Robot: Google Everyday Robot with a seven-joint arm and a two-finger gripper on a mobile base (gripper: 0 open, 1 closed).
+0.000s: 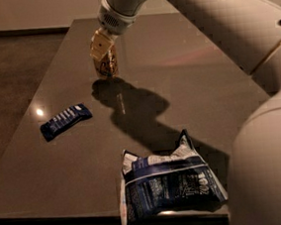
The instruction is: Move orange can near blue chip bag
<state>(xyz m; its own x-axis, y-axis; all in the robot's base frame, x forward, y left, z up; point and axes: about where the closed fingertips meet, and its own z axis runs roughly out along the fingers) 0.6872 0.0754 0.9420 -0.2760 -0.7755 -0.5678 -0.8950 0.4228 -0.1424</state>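
No word, brand or number can be read anywhere. The orange can bears dark scribbled lettering on its side, not legible; the gripper clasps it from above at the far side of the table. The blue chip bag carries white print in lines and blocks, none decipherable. The small dark blue bar wrapper shows pale marks only.

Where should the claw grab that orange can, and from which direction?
By its round side wall, high up, coming from above. The orange can is roughly upright at the far side of the table, so two opposite sides are reachable. The gripper is shut around its upper part from above.
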